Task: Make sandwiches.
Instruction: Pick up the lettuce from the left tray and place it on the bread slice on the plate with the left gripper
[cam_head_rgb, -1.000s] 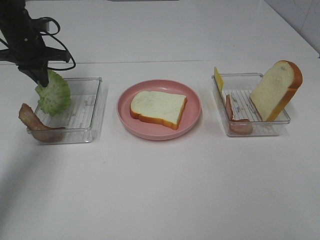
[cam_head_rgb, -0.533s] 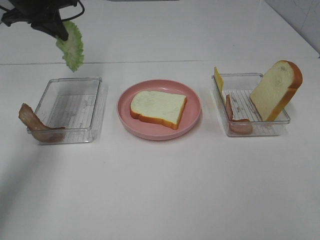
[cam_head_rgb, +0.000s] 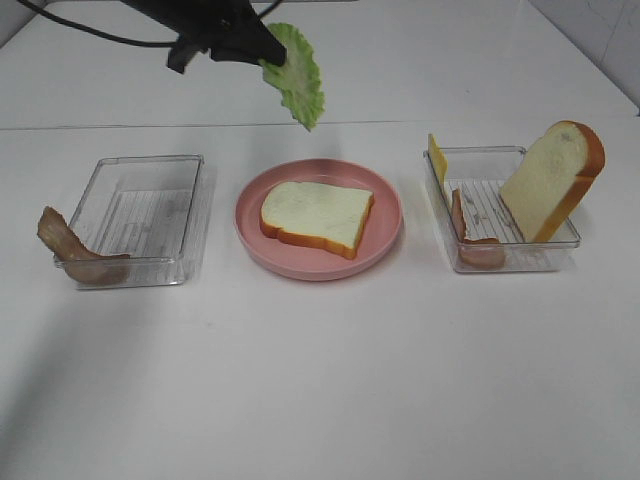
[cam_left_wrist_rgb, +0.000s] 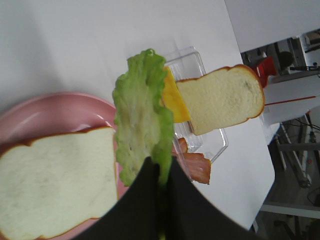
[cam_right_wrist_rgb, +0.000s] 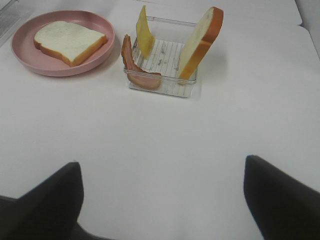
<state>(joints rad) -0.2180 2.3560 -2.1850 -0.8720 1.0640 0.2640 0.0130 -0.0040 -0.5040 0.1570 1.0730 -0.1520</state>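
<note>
My left gripper (cam_head_rgb: 262, 48) is shut on a ruffled green lettuce leaf (cam_head_rgb: 296, 85), which hangs in the air above the far edge of the pink plate (cam_head_rgb: 385, 245). A white bread slice (cam_head_rgb: 317, 216) lies flat on that plate. In the left wrist view the lettuce leaf (cam_left_wrist_rgb: 142, 120) hangs to the right of the bread slice (cam_left_wrist_rgb: 55, 180). My right gripper (cam_right_wrist_rgb: 162, 200) stands open over bare table, nothing between its fingers (cam_right_wrist_rgb: 45, 205). It is short of the right tray (cam_right_wrist_rgb: 165, 60), which holds a yellow cheese slice (cam_right_wrist_rgb: 145, 35), a bacon strip (cam_right_wrist_rgb: 132, 65) and an upright bread slice (cam_right_wrist_rgb: 202, 42).
The clear left tray (cam_head_rgb: 150, 215) has only a bacon strip (cam_head_rgb: 70, 250) in it, which drapes over its front left corner. The right tray (cam_head_rgb: 500, 215) stands to the right of the plate. White table runs across the front.
My left gripper has lifted the lettuce out of the left tray and carried it up and to the right, to above the plate's far edge. The right gripper has not moved.
</note>
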